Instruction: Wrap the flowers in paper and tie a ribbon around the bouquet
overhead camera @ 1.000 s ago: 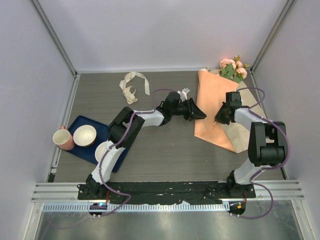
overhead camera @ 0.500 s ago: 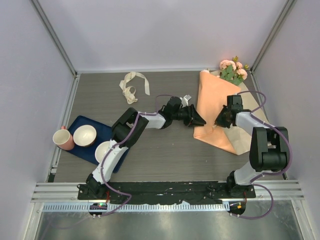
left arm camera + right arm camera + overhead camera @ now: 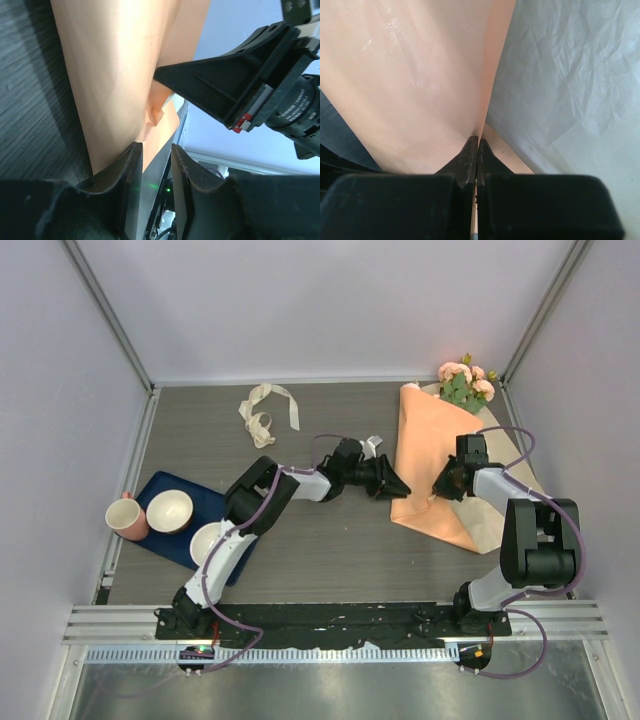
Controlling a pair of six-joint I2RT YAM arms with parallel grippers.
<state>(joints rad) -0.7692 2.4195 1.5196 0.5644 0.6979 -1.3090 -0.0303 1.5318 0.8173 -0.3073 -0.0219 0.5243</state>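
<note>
Status: mid-wrap, ribbon step not started.

The flowers [image 3: 466,380] are at the far right corner of the bench [image 3: 330,550]. Their heads poke out past the top of the paper [image 3: 430,445] and the stems are hidden under it. The paper is folded over orange face up, with the cream face showing along its right side.

The right end effector [image 3: 441,486] is clamped shut on the paper. Its wrist view shows the orange fold running straight into the closed tips. My read: it's pinning the flap so the fold can't spring open.

The left end effector [image 3: 399,487] is at the paper's left edge, jaws parted a little with nothing between them. In its wrist view the orange edge lies just beside one finger [image 3: 131,170], not in the gap. It looks staged to take that edge for the next fold across, but that's a guess.

The ribbon [image 3: 264,410] lies loosely curled at the far side of the bench, well apart from the paper, with nothing gripping it. The tray [image 3: 208,496] with bowls [image 3: 169,510] and mug [image 3: 126,517] is near left, out of the way.

Risk as I see it: the sheet is thin and held at one pinch point. Pulling the left edge could tear it or drag the flowers.
</note>
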